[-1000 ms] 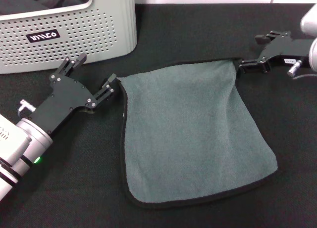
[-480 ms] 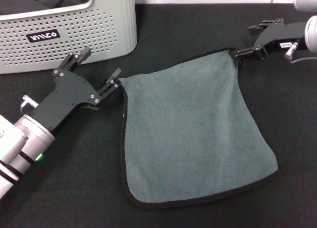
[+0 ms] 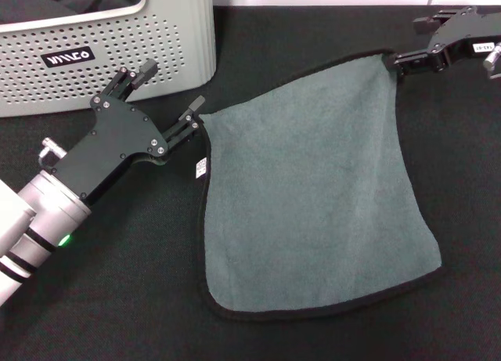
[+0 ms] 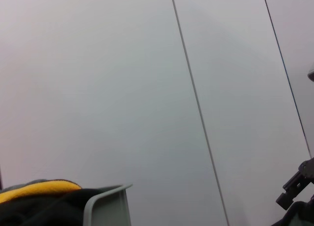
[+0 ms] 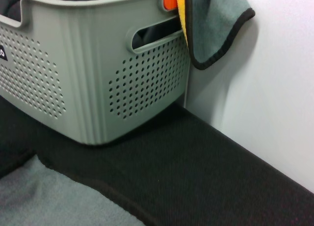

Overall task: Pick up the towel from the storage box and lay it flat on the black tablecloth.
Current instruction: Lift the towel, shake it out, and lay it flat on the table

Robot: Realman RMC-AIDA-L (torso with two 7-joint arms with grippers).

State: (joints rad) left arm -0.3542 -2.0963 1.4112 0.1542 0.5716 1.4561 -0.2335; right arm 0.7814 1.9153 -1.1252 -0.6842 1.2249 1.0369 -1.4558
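Both pincers — left pincer (image 3: 166, 91), right pincer (image 3: 412, 41) — are open at towel (image 3: 313, 189) corners.

storage box (image 3: 156, 48) cropped, right gripper (image 3: 403, 62) partly cropped

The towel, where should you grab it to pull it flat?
Best by its two far corners. The towel lies grey side up; the left end effector reaches one corner from the left, the right end effector the other from the right.
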